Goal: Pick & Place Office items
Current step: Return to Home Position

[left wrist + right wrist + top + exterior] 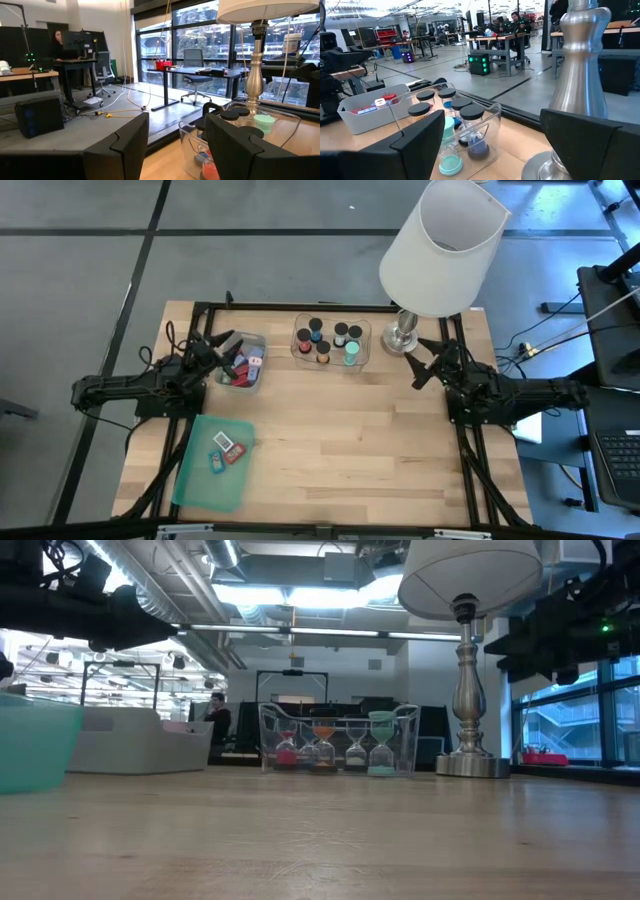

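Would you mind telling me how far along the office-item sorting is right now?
Three small items already lie on the teal tray. More remain in the grey bin, and the hourglasses stay in the clear container. Nothing is in hand: the left gripper hovers open over the bin, and the right gripper waits open beside the lamp.

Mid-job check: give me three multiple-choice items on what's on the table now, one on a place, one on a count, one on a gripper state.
1. Where is the lamp?
A. far right corner
B. on the teal tray
C. table centre

2. How many small items lie on the teal tray?
A. none
B. three
C. five

3. How are the right gripper fingers?
A. shut on a sand timer
B. open, holding nothing
C. shut on the lamp

Answers:
1 A: its base stands beside the clear bin of sand timers.
2 B: the high view shows three.
3 B: the right wrist view shows them spread, empty.
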